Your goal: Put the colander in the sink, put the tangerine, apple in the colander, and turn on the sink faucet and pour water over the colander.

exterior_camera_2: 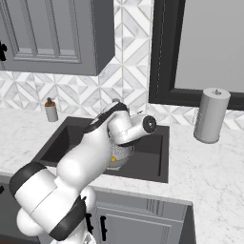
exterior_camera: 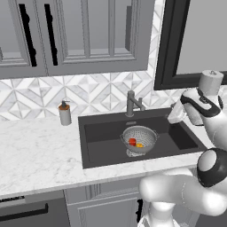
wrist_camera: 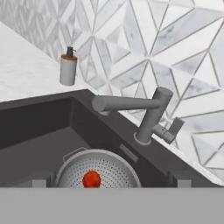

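Sitting in the sink (exterior_camera: 97, 146), the colander (exterior_camera: 140, 140) holds apple (exterior_camera: 132, 142) and tangerine (exterior_camera: 139, 145); faucet (exterior_camera: 131, 103) at twelve o'clock remains untouched, hand (exterior_camera: 175, 116) spread.

No legible txt or labels anywhere.

Colander (exterior_camera: 140, 138): perforated metal, silver-grey, dull sheen. Sink (exterior_camera: 103, 133): matt, near-black, smooth, looks like stone composite. Faucet (wrist_camera: 148, 114): dark grey metal, brushed/satin, no shine. Counter (exterior_camera: 40, 150): white marble w/ grey veins, smooth. Backsplash (exterior_camera: 93, 91): marble-look tiles, geometric pattern, smooth. Soap dispenser (exterior_camera: 65, 113): grey matt body, dark pump top. Apple (wrist_camera: 91, 179): red, slightly glossy skin. Paper towel roll (exterior_camera_2: 211, 115): grey-white, matt. Cabinets (exterior_camera: 80, 35): grey painted, satin.
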Tool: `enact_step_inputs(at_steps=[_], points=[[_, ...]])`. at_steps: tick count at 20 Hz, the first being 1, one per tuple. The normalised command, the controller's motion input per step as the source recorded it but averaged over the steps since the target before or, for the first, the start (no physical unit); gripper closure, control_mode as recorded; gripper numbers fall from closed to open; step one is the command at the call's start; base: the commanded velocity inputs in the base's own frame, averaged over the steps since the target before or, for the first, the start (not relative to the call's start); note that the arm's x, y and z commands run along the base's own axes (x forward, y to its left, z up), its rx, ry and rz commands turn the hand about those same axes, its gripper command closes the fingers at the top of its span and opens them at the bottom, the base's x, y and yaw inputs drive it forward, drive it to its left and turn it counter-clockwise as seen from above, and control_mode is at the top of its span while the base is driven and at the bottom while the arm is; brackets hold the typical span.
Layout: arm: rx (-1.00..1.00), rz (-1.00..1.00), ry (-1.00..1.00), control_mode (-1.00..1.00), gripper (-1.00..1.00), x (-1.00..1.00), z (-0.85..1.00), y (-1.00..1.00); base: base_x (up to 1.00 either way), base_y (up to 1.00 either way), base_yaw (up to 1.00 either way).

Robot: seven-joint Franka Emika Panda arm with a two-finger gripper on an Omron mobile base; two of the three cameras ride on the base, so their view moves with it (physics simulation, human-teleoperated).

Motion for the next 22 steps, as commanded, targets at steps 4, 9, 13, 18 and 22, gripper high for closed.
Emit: enact_step_inputs(at_steps=[4,9,13,18,22], points=[[0.26,0.0,-0.12,-1.0,-1.0,0.17,-0.16,-0.02,0.0,0.0,0.0],[0.19,-0.03,0.0,-1.0,-1.0,0.49,0.04,-0.03,0.0,0.0,0.0],[0.12,-0.08,0.0,-1.0,-1.0,0.43,-0.03,0.01,0.0,0.0,0.0],[0.04,-0.01,-0.14,-1.0,-1.0,0.27,-0.2,0.0,0.0,0.0,0.0],[0.0,0.0,-0.13,-1.0,-1.0,0.41,-0.01,0.0,0.0,0.0,0.0]])
